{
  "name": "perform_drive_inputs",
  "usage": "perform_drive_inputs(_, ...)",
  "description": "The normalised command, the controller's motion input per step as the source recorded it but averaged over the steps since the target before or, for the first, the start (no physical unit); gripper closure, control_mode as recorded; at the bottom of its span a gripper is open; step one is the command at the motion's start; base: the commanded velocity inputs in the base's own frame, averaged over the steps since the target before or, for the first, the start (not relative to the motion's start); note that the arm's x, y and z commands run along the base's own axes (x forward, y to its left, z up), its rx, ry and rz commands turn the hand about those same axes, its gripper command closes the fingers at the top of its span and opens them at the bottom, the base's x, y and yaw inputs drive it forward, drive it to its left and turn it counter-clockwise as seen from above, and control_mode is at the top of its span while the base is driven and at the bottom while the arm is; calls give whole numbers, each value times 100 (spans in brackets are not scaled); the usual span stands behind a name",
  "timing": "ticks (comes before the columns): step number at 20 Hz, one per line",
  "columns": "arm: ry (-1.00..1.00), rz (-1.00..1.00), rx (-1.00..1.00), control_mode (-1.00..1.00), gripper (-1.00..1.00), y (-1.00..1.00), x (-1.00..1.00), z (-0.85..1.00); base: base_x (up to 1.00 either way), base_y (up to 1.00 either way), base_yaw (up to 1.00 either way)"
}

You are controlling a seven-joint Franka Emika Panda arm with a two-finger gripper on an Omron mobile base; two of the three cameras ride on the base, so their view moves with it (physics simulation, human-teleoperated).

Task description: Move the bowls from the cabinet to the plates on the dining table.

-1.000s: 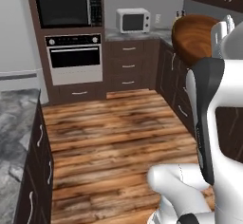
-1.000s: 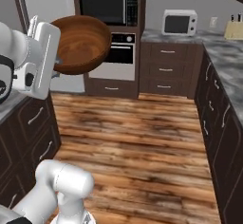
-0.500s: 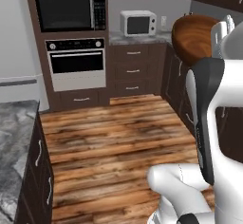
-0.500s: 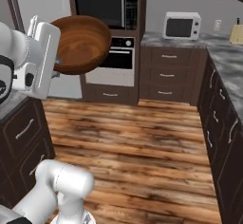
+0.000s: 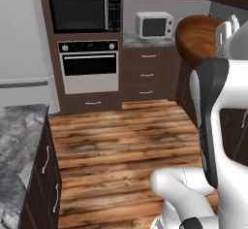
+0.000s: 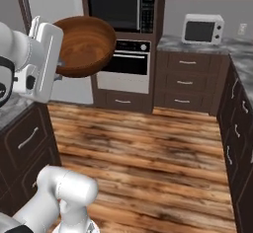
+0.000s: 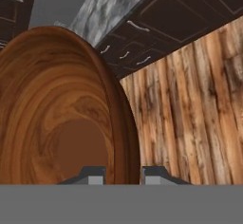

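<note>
Over the last second the whole kitchen slides sideways in both base views while our arm and its load keep the same place in the picture, so we read this as the base driving or turning, not as any move of the things: the built-in oven point(image 5: 89, 66) and the small white microwave point(image 5: 154, 24) drift across the frame, and the bowl stays high at the hand. We judge that this is the carry leg, with the wooden bowl point(image 6: 85, 44) out of the cabinet and on its way to a plate; no table or plate is in sight yet, so the travel looks far from done. Our gripper point(image 7: 123, 175) is clenched on the bowl's rim, one fingertip inside the wall and one outside, as the hand view shows. The bowl is glossy reddish-brown wood with strong ringed grain, deep and wide, held tilted on its edge just ahead of the hand, its hollow facing sideways, well above the plank floor point(image 6: 148, 153).
</note>
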Motion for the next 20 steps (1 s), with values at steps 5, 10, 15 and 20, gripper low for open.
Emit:
perform_drive_inputs(5,0,0,0,100,100,0,0,0,0,0,25)
perform_drive_inputs(10,0,0,0,100,100,0,0,0,0,0,25)
perform_drive_inputs(15,0,0,0,100,100,0,0,0,0,0,25)
perform_drive_inputs(20,0,0,0,100,100,0,0,0,0,0,25)
